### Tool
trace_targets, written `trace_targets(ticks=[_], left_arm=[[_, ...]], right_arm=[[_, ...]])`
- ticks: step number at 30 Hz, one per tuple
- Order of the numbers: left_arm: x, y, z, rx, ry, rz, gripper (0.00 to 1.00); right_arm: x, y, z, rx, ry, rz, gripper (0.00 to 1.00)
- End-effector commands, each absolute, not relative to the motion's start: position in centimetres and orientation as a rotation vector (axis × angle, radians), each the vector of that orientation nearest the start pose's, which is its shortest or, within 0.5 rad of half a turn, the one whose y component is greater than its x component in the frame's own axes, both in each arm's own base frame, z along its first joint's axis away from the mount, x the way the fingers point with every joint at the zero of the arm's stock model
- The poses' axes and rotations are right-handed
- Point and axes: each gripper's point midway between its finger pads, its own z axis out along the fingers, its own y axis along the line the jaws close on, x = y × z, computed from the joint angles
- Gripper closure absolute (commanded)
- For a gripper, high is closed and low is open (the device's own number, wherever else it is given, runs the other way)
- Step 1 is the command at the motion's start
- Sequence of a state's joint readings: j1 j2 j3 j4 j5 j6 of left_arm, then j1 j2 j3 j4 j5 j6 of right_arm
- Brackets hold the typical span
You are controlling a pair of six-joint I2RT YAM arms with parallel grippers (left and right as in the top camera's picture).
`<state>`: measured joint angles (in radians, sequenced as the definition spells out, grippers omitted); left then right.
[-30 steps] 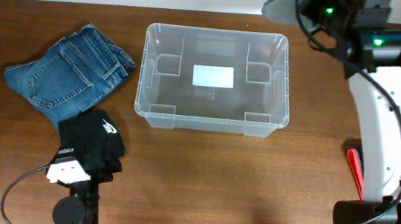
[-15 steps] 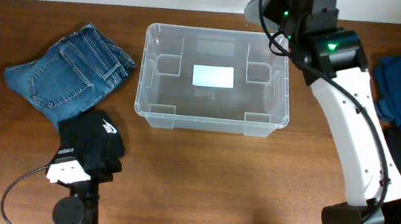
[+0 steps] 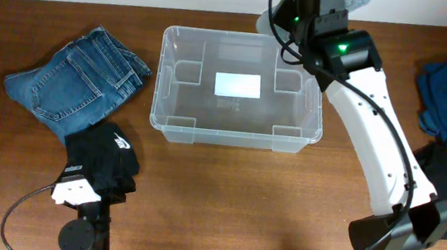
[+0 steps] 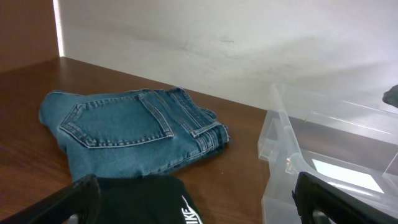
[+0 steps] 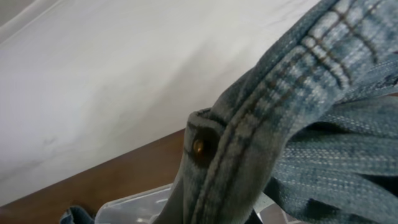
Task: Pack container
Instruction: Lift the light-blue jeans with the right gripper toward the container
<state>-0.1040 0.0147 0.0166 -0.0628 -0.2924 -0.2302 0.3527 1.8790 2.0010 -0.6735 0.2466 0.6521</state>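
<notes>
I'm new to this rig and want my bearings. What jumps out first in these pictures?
The clear container sits empty mid-table, a white label on its floor. The white right arm reaches to its far right corner, and grey denim fills the right wrist view. Folded jeans lie left of the container, a black garment just in front of them.

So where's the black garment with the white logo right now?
Overhead, the black garment lies on the left side, against the near edge of the folded jeans and left of the container.
</notes>
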Motion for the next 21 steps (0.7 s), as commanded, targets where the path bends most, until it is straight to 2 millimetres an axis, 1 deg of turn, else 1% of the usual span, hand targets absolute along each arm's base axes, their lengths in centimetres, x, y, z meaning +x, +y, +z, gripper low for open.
trace_targets(ticks=[1,4,7,14,20,21], left_arm=[[24.3,2.6,16.2,-0.320,1.594,-0.006,0.01],[24.3,2.6,16.3,-0.320,1.593,-0.006,0.01],[24.3,2.6,16.3,-0.320,1.593,-0.006,0.00],[24.3,2.6,16.2,-0.319,1.594,-0.006,0.01],[24.3,2.6,16.3,-0.320,1.593,-0.006,0.01],[24.3,2.6,16.3,-0.320,1.593,-0.006,0.01]], right_arm=[[51.9,15.2,36.2,0.456,1.986,0.353,0.96],[51.7,15.4,35.7,0.453,2.006,0.345,0.96],[51.8,15.4,35.0,0.487,2.017,0.356,0.96],[52.6,15.8,33.1,0.595,2.029,0.399,0.96],[53.2,15.8,31.7,0.639,2.039,0.393,0.96],[53.4,15.9,31.1,0.639,2.048,0.387,0.96]])
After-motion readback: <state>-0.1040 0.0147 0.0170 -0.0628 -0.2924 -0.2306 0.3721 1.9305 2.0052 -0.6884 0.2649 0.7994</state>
